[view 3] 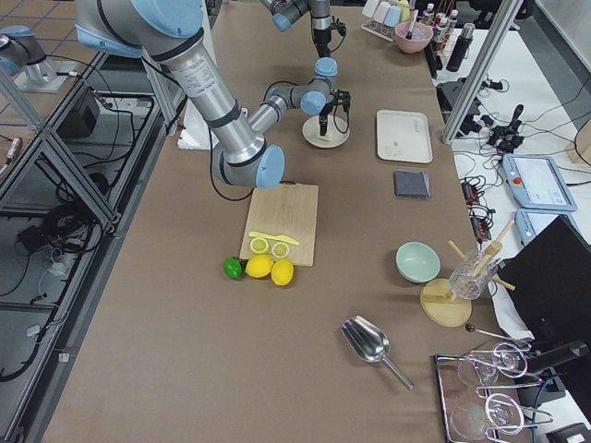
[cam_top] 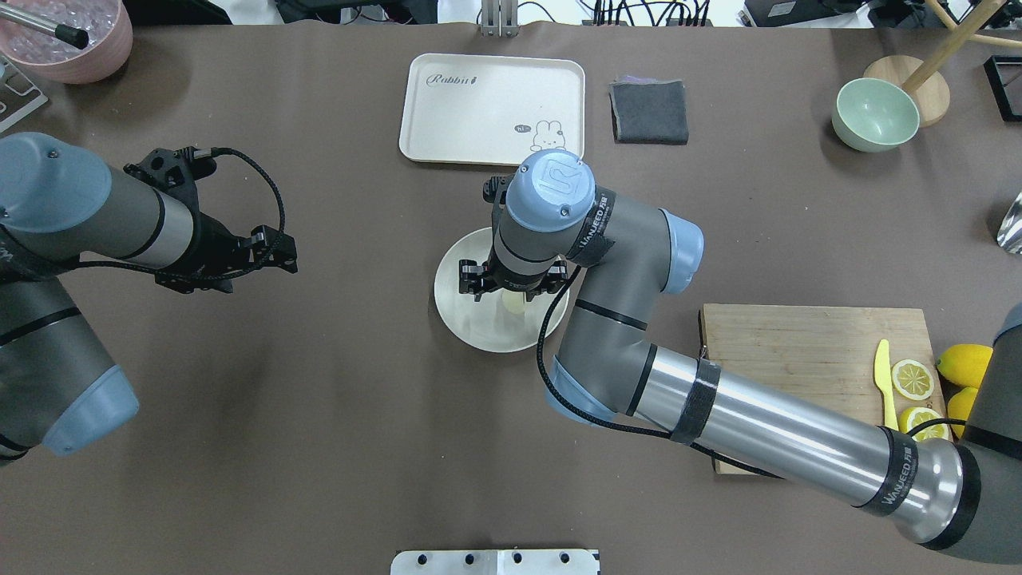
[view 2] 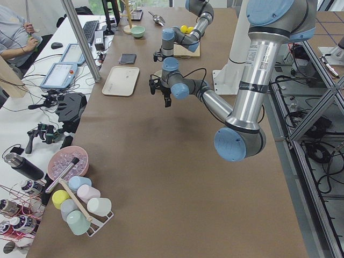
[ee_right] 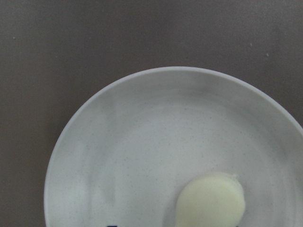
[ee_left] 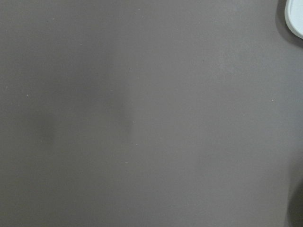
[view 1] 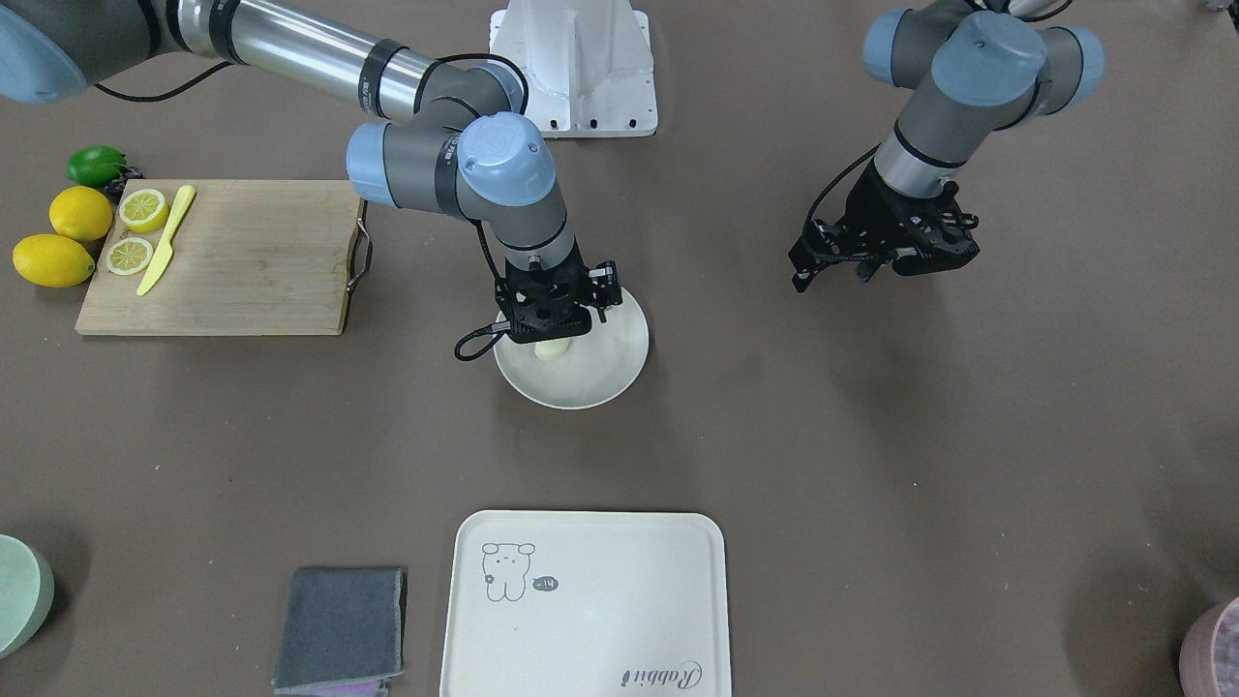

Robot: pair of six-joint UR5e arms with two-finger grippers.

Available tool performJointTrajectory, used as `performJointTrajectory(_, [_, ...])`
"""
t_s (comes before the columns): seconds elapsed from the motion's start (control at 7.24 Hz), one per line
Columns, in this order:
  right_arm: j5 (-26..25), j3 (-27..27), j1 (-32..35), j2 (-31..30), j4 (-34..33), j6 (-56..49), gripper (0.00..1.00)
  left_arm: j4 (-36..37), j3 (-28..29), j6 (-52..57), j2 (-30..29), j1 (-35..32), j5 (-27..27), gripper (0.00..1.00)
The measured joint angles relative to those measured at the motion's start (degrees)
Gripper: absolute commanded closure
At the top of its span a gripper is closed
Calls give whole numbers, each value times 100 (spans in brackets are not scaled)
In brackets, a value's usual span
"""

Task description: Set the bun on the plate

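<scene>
The pale cream bun point(view 1: 550, 350) point(ee_right: 210, 201) point(cam_top: 513, 303) lies on the round off-white plate point(view 1: 605, 373) point(ee_right: 128, 156) point(cam_top: 471, 319), a little off the plate's middle. My right gripper point(view 1: 552, 329) point(cam_top: 513, 289) hangs straight down just above the bun and looks open, with its fingers wide of the bun; the wrist view shows no fingers touching it. My left gripper point(view 1: 832, 276) point(cam_top: 271, 254) hovers over bare table well to the side, open and with nothing in it. A corner of the tray shows in the left wrist view.
A wooden cutting board point(view 1: 242, 261) with lemon slices point(view 1: 142, 208) and a yellow knife point(view 1: 166, 240) lies beside whole lemons point(view 1: 80, 213). A cream tray point(view 1: 581, 600) and a grey cloth point(view 1: 339, 624) lie across the table. A green bowl point(cam_top: 874, 116) stands far right.
</scene>
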Motion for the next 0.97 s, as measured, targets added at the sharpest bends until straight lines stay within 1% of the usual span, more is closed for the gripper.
performJointTrajectory(0.28, [147, 80, 342, -51, -23, -157, 1, 26, -3, 102, 16, -153, -78, 2])
performJointTrajectory(0.41, [293, 143, 585, -141, -41, -347, 1, 47, -4, 355, 61, -354, -250, 2])
performJointTrajectory(0.69, [835, 517, 1313, -694, -78, -1096, 0, 66, -13, 1335, 380, -970, -659, 2])
performJointTrajectory(0.97, [1420, 708, 2233, -1286, -249, -2311, 0, 68, -46, 2776, 920, -1854, -1179, 2])
